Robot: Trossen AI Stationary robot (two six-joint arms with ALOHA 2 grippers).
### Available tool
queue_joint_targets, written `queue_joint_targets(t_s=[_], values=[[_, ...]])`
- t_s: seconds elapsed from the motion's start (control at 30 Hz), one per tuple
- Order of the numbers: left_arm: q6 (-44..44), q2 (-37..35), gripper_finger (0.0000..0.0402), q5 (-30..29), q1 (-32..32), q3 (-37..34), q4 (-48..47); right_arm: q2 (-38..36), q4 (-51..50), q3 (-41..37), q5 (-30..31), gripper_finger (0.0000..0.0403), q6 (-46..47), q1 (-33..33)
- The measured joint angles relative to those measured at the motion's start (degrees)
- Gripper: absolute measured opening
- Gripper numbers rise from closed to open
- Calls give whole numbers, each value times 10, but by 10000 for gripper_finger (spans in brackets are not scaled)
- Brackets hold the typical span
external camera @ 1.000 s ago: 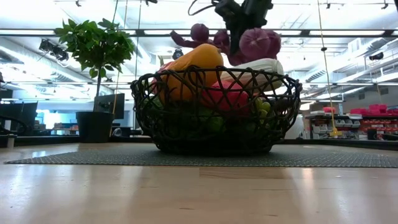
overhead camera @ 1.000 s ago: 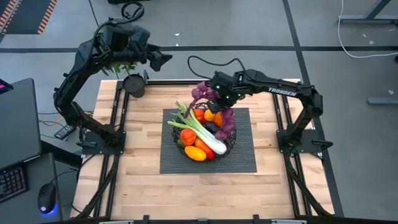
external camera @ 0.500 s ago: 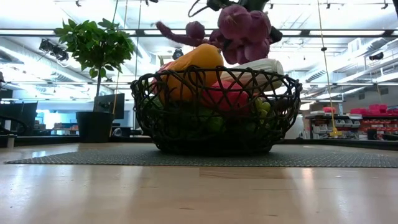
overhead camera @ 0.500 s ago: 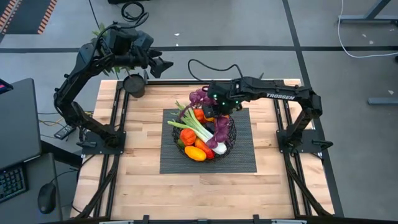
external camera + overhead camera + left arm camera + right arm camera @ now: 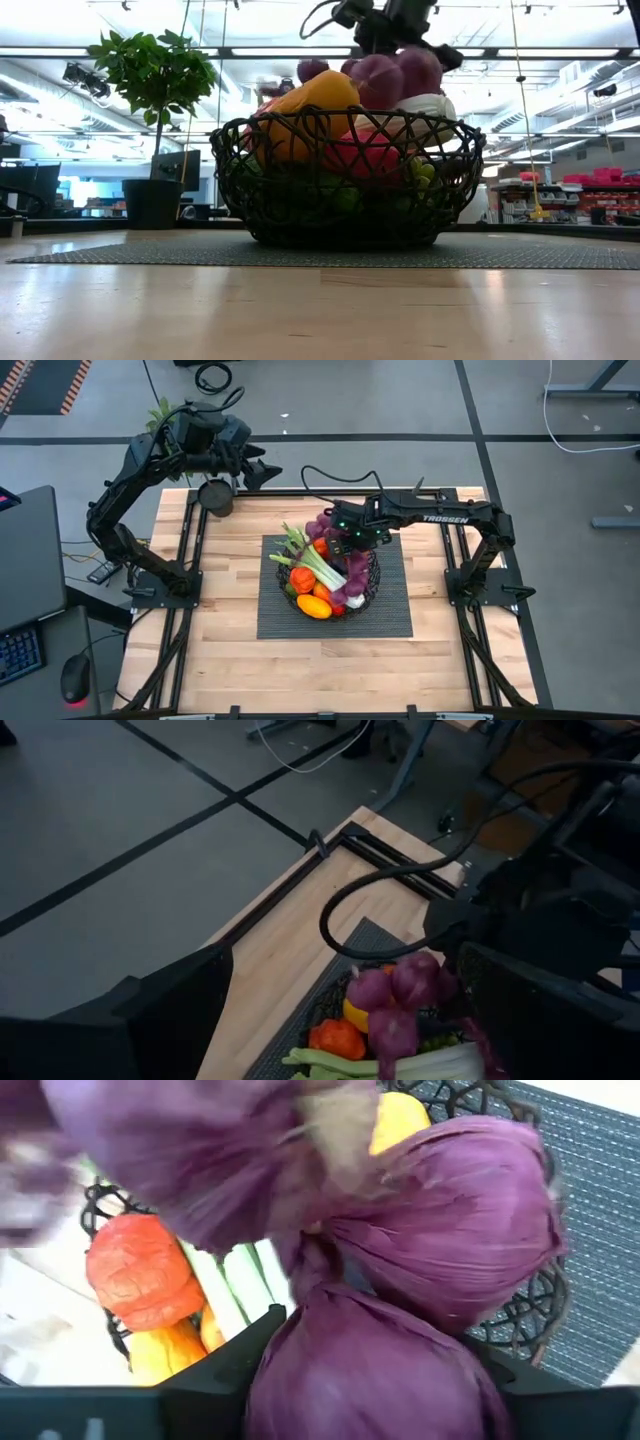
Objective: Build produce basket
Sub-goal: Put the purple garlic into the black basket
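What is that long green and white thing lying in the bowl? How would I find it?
Start at the dark mat in the middle of the wooden table; on it stands the black wire basket. Lying slantwise across the top of the pile inside is the leek. It is the only long thing there, with a white stalk and splayed green leaves, among round orange, yellow, red and purple pieces.

potted plant (image 5: 214, 493) at table's far corner, dark mat (image 5: 390, 610), keyboard (image 5: 20, 650)

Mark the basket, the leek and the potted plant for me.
basket (image 5: 345, 215), low view, front wire wall.
leek (image 5: 322, 571), high view, pale green stalk.
potted plant (image 5: 153, 72), low view, leafy crown.
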Motion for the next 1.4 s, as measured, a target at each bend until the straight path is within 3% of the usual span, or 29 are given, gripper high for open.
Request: queue_joint_targets(t_s=[0.3,0.5,0.77,1.4], values=[[-6,0,394,-1,-15,0,-2,0,-20,0,-21,275,-14,0],[-6,0,394,0,-21,0,-3,0,-26,0,-24,302,-26,3],[-6,0,394,0,-21,0,-3,-15,-48,0,-43,304,-42,3],[12,1,394,-1,-21,0,2,-21,-31,0,-2,302,-62,21]])
